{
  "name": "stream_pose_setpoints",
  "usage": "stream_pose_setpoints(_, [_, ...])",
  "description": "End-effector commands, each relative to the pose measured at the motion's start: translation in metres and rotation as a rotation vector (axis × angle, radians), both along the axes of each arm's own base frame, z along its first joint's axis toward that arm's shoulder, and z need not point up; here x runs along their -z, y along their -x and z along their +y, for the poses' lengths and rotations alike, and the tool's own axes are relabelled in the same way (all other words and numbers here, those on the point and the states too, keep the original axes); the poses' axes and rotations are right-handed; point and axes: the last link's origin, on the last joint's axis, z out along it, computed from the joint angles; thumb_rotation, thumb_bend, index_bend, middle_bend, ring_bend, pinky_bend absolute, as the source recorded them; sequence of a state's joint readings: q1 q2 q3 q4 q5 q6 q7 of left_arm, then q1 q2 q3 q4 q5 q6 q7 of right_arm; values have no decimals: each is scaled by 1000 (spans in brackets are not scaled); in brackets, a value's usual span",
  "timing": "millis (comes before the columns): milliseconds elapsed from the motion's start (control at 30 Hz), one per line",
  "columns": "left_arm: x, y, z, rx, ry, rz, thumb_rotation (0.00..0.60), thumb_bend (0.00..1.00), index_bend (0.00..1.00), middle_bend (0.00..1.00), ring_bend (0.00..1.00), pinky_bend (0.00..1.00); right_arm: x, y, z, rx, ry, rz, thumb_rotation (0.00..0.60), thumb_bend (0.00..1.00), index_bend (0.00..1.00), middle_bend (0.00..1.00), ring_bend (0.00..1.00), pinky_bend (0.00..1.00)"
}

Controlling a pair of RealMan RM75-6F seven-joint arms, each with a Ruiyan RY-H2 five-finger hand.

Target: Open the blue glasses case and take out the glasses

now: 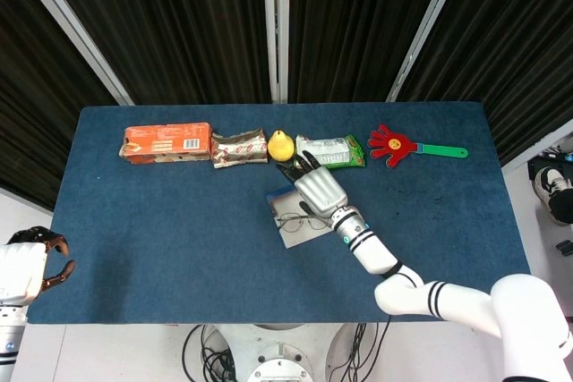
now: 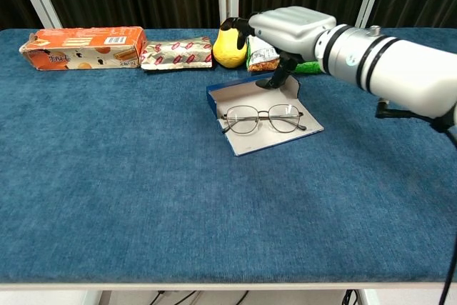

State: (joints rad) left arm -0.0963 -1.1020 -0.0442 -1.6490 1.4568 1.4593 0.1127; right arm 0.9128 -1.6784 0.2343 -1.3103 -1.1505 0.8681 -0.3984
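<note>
The blue glasses case (image 2: 246, 141) lies open on the table, its pale lid folded flat toward the front. Thin metal-framed glasses (image 2: 264, 118) rest flat on that lid, lenses side by side; in the head view the glasses (image 1: 294, 218) show just left of my right wrist. My right hand (image 2: 289, 28) hovers over the back of the case (image 1: 288, 235) with fingers spread and the thumb hanging down toward the tray; it holds nothing. From above, the right hand (image 1: 318, 190) covers part of the case. My left hand (image 1: 40, 261) hangs off the table's front left corner, empty.
Along the back of the blue table (image 1: 161, 239) stand an orange box (image 1: 166, 142), a silver snack packet (image 1: 239, 148), a yellow pear (image 1: 281, 145), a green packet (image 1: 336, 151) and a red hand clapper (image 1: 398, 144). The pear and green packet sit close behind the right hand.
</note>
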Motion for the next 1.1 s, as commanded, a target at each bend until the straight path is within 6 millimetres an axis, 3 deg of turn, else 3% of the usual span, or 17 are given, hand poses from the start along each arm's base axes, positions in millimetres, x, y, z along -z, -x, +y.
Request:
stream_pose_setpoints(33, [0, 0, 0, 0, 0, 1, 600, 256, 575, 519, 303, 343, -13, 14, 18, 40, -35, -9, 600, 249, 242, 232, 0, 0])
stream_pose_setpoints(233, [0, 0, 0, 2, 0, 0, 600, 257, 575, 519, 303, 343, 3, 23, 28, 65, -55, 17, 600, 283, 397, 203, 0, 0])
stream_pose_setpoints(1100, [-1, 0, 0, 3, 3, -12, 600, 257, 575, 519, 303, 343, 37, 33, 32, 62, -47, 49, 600, 371, 503, 188, 0, 0])
